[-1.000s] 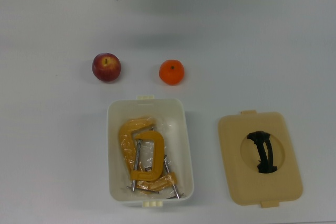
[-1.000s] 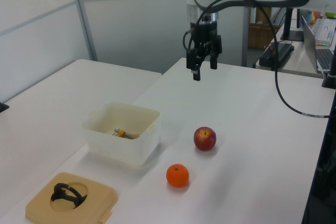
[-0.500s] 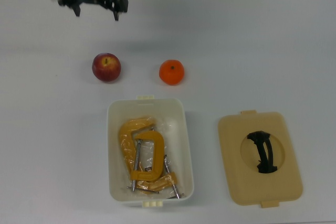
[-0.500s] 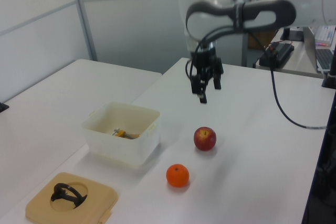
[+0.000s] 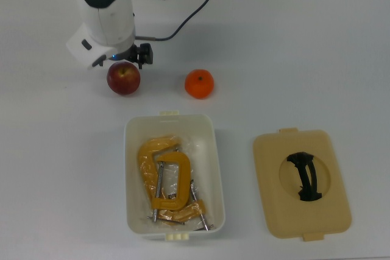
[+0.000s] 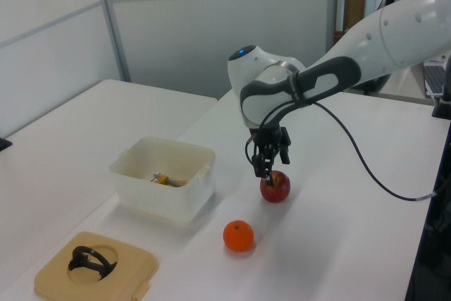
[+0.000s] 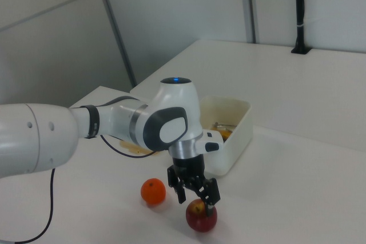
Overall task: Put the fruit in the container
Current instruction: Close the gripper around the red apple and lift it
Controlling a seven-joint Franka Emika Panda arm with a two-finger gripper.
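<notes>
The gripper is poised just above the apple, fingers spread wide to straddle it; the container is placed beside the apple for transfer

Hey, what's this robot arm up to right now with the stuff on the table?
The arm has its tool open, right above the red apple, apparently about to grasp it; the apple sits on the table, not lifted. The orange lies untouched beside it. The white container is open and holds only yellow C-clamps, no fruit. Its tan lid lies flat beside it, on the top view's right.
</notes>
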